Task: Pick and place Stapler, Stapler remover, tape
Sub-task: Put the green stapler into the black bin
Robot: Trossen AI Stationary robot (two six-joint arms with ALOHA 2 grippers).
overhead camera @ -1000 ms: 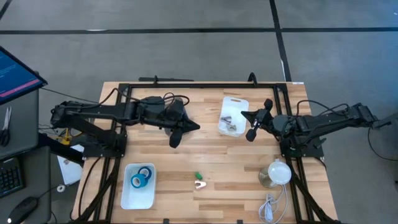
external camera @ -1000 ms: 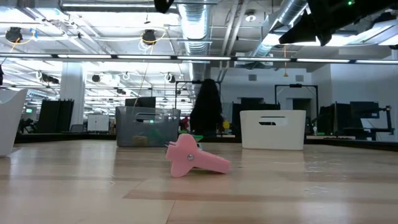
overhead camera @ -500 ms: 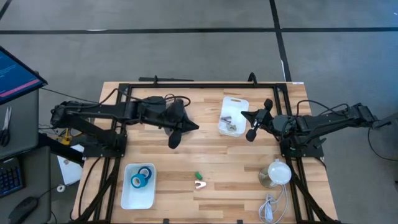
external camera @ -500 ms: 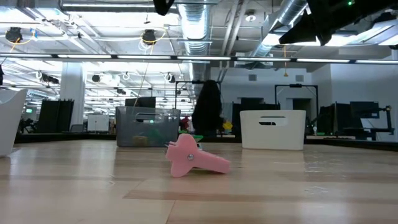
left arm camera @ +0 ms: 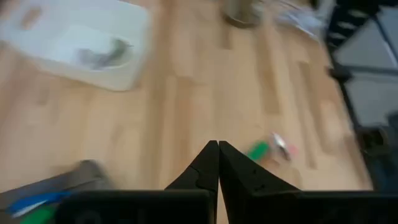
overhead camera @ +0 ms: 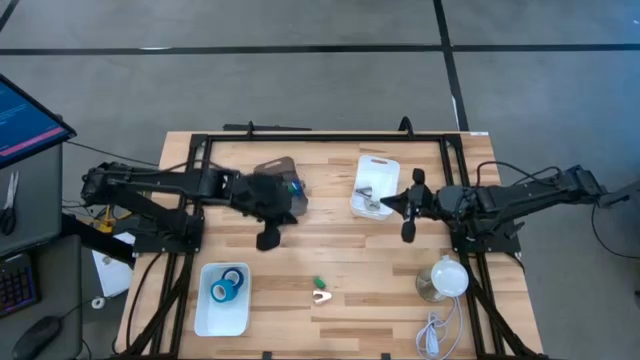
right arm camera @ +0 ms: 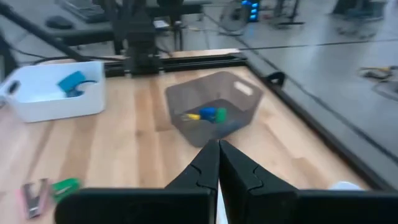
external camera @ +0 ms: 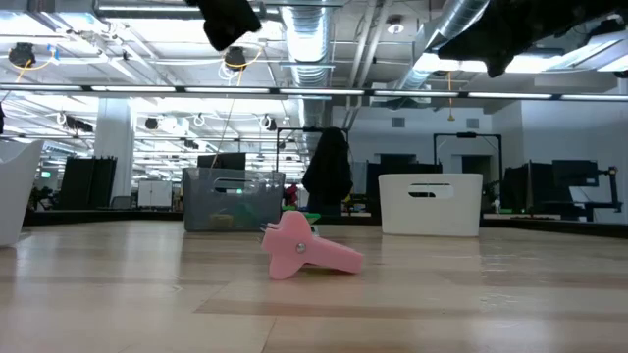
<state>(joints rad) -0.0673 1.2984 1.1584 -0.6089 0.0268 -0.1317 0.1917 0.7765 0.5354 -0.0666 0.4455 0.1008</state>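
Observation:
A pink-and-white stapler remover (overhead camera: 321, 296) lies on the table near the front middle; it also shows in the low view (external camera: 304, 250). A small green object (overhead camera: 319, 282) lies just beyond it. Two blue tape rolls (overhead camera: 228, 286) lie in a white tray (overhead camera: 205, 322) at the front left. My left gripper (overhead camera: 268, 239) is shut and empty, hovering left of the table's middle, beside a grey see-through bin (overhead camera: 279, 177). My right gripper (overhead camera: 406, 232) is shut and empty, hovering beside a white bin (overhead camera: 376, 165). Which thing is the stapler, I cannot tell.
The grey bin holds small blue, yellow and green items (right arm camera: 208, 114). The white bin holds grey metal pieces (overhead camera: 371, 201). A round pale lamp-like object (overhead camera: 445, 278) and a white cable (overhead camera: 432, 335) lie at the front right. Bare wood lies between the two grippers.
My left gripper has moved toward the table's near-left and turned, uncovering the grey bin it hung over. My right gripper has turned and shifted a little toward the near edge. The things on the table have stayed where they were.

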